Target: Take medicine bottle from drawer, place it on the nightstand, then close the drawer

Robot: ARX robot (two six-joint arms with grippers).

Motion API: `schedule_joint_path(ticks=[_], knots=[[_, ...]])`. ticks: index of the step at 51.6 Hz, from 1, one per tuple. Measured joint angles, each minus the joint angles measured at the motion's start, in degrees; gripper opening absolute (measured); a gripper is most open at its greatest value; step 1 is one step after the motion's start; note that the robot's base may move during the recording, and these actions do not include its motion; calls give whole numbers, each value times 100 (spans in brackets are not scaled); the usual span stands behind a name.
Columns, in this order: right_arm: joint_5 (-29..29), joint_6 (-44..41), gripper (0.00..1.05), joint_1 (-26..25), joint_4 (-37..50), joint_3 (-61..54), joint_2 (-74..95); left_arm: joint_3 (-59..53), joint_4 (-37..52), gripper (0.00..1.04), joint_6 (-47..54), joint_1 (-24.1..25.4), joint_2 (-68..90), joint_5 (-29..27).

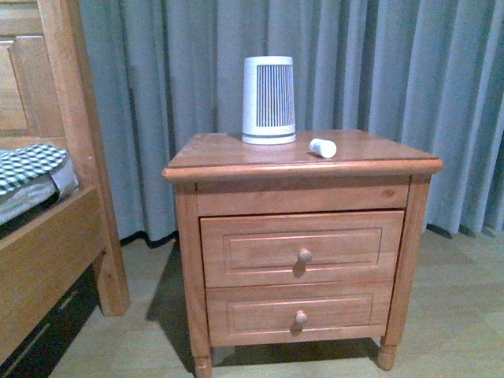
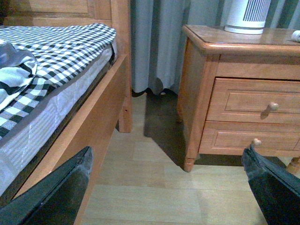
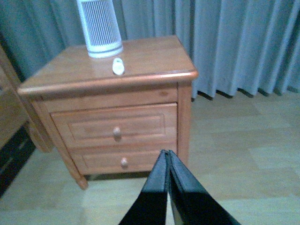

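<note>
The medicine bottle [image 1: 323, 147] lies on its side on top of the nightstand [image 1: 236, 153], right of the ribbed white device; it also shows in the right wrist view [image 3: 118, 66] and at the edge of the left wrist view [image 2: 296, 35]. The upper drawer [image 1: 302, 246] is pushed in, flush with the front, also in the right wrist view [image 3: 112, 125] and left wrist view [image 2: 255, 101]. My left gripper [image 2: 168, 161] is open and empty over the floor left of the nightstand. My right gripper [image 3: 166, 152] is shut and empty, apart from the nightstand's front. Neither arm shows in the front view.
A large white ribbed device [image 1: 268, 100] stands at the back of the nightstand top. The lower drawer [image 1: 299, 313] is shut. A wooden bed frame [image 1: 71, 157] with checked bedding [image 2: 56, 51] stands to the left. Grey curtains [image 1: 378, 71] hang behind. Wood floor [image 2: 150, 187] lies in front.
</note>
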Motion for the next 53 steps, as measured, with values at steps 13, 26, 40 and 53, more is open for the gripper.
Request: schedule_joint_path(ticks=[13, 26, 40, 53], knots=[[-42, -315, 3, -7, -417, -1637, -2544, 0, 0, 98, 0, 0, 0, 0], [-46, -354, 3, -7, -319, -2371, -3132, 0, -4, 98, 2, 0, 0, -2], [-42, -356, 3, -7, -319, -2371, -3134, 0, -7, 98, 2, 0, 0, 0], [-39, -365, 49, -7, -319, -2371, -3134, 0, -7, 98, 2, 0, 0, 0]])
